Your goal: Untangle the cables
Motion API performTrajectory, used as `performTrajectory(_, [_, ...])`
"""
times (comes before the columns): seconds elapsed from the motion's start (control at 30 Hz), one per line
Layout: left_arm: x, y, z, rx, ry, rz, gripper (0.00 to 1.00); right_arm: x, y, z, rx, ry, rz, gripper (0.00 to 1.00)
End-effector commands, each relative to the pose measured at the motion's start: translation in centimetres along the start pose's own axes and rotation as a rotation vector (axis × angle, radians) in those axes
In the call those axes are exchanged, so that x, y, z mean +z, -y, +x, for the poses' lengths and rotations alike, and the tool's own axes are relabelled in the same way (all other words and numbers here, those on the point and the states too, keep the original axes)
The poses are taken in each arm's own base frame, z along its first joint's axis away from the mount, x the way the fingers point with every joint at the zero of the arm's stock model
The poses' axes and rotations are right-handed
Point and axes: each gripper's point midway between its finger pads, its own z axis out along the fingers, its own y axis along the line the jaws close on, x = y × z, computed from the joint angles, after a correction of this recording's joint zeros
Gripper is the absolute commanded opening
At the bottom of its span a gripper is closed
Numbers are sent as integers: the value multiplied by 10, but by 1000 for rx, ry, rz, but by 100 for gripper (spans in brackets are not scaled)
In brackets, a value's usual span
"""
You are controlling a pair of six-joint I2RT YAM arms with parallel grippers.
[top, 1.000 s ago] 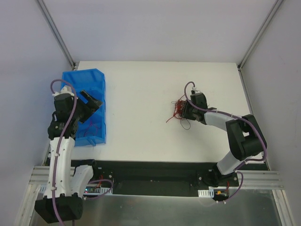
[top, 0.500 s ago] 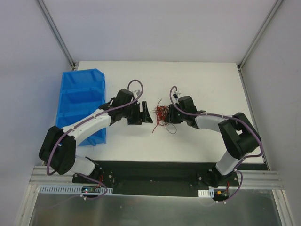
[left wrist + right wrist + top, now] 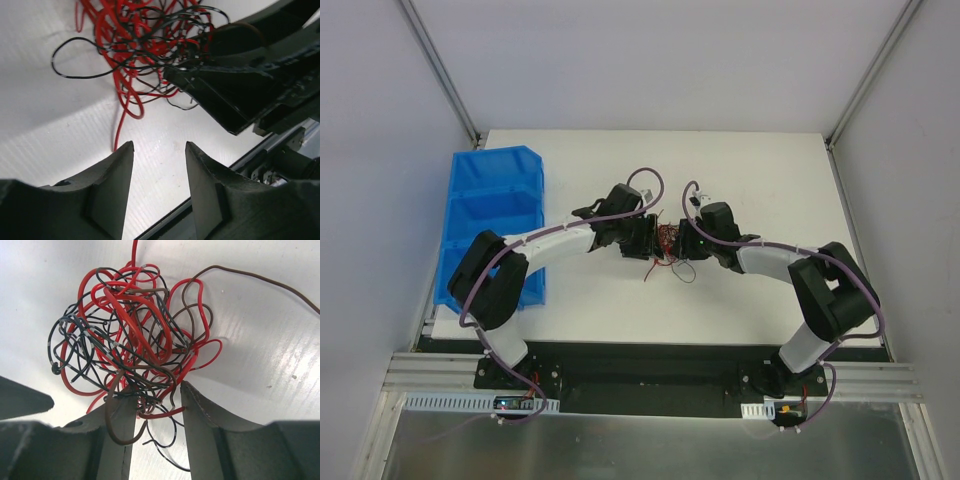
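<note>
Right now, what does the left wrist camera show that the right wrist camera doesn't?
Left wrist only: both left fingers, open over bare table, and the table edge. Right wrist only: a brown wire trailing off alone. Both: the red and black cables, with the right fingers in among them.
</note>
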Motion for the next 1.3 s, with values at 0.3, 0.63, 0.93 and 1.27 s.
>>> performTrajectory(0.3, [15, -15, -26, -16, 48, -107, 50, -6, -2, -17, -21, 54, 4, 43])
performTrajectory(0.63, [18, -16, -31, 16, 41, -132, 0, -6, 2, -18, -23, 57, 27, 45])
performTrajectory(0.93, [-4, 10, -10, 49, -11, -15, 0, -5, 8, -18, -27, 44, 59, 58])
performTrajectory(1.27, [-71, 71, -6, 197, 63, 189, 0, -15, 57, -18, -27, 42, 391, 52])
